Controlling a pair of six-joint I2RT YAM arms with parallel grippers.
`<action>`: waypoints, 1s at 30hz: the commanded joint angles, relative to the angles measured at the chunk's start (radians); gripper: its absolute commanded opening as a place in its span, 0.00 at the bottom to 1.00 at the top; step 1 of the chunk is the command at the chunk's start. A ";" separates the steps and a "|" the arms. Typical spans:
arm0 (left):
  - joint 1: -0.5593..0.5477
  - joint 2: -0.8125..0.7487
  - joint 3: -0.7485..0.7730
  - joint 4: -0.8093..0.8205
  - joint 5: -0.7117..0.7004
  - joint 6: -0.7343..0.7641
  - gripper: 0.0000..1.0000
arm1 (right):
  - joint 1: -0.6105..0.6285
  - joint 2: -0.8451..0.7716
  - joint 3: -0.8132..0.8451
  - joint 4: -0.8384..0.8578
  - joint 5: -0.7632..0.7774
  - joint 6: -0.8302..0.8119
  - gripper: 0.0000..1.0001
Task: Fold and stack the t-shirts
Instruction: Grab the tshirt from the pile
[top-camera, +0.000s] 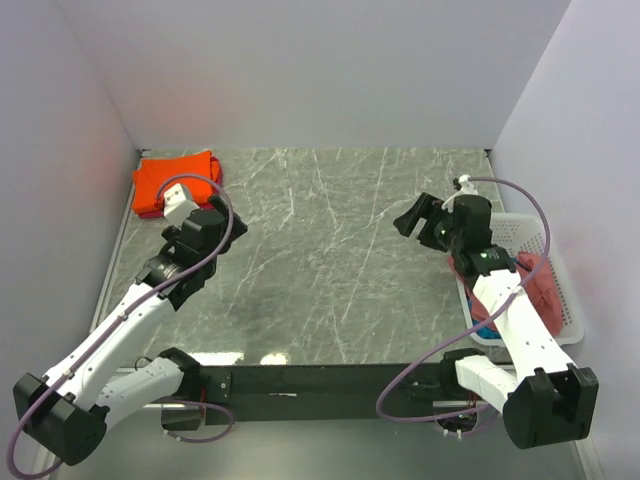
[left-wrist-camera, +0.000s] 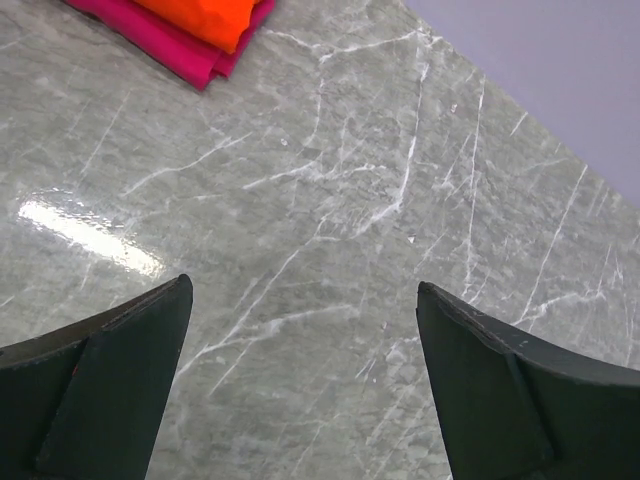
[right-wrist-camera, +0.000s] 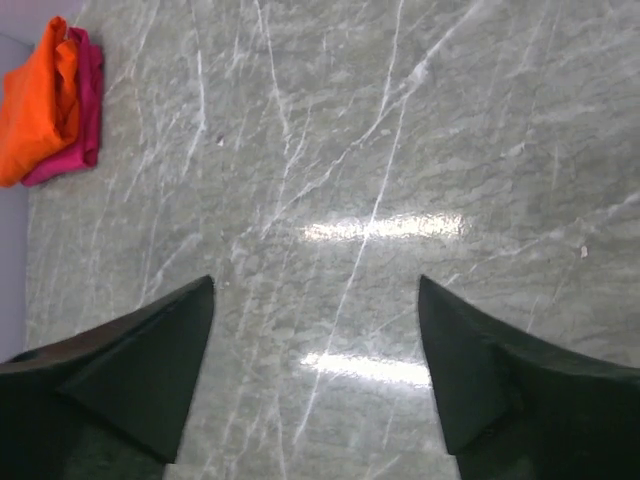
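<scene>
Left fingers (left-wrist-camera: 160, 330) spread wide, nothing between them, hovering over bare desk (top-camera: 320, 250). Left arm is stretched forward, wrist near the far-left corner. Right fingers (right-wrist-camera: 180, 330) likewise apart and empty. Right arm is raised beside the white lattice basket (top-camera: 548, 245), aimed at desk centre.

Orange t-shirt (top-camera: 175, 178) is folded and lies on the folded pink-red t-shirt (left-wrist-camera: 170, 40) in the far-left corner. Brick-red t-shirt (top-camera: 535, 285) is crumpled in the basket, with the teal-blue t-shirt (top-camera: 485, 330) showing at its near end.
</scene>
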 joint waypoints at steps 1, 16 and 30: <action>0.001 -0.048 -0.017 0.033 -0.038 -0.020 0.99 | -0.008 -0.007 0.127 -0.044 0.063 0.000 0.91; 0.001 -0.007 -0.052 0.114 0.069 0.024 0.99 | -0.596 0.059 0.125 -0.381 0.289 0.114 1.00; 0.001 0.082 -0.023 0.102 0.138 0.023 0.99 | -0.786 0.340 0.029 -0.230 0.192 0.059 0.81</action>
